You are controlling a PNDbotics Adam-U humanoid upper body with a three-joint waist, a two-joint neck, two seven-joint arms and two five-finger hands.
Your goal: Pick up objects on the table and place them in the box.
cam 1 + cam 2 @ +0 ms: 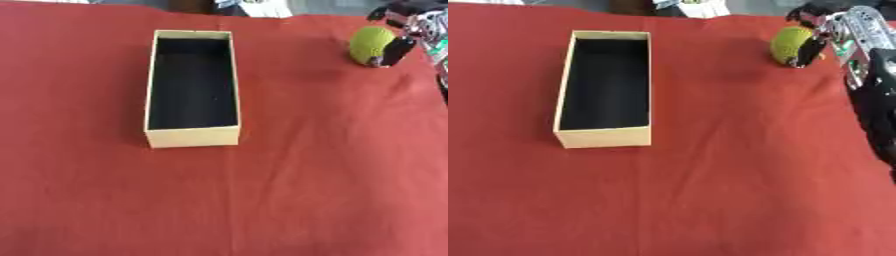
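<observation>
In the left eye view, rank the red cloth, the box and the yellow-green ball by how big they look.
1. red cloth
2. box
3. yellow-green ball, smallest, though the right hand covers part of it

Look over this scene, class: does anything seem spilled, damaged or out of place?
Nothing stands out. The box sits upright and open on the red cloth, and the right robot hand reaches for a yellow-green ball far right.

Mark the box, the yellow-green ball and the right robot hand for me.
Long tan cardboard box with black inside (193,137): left eye view, on its near end wall.
Round yellow-green ball (369,44): left eye view, on its bare left side.
Right robot hand (807,51): right eye view, on a black finger against the ball.
</observation>
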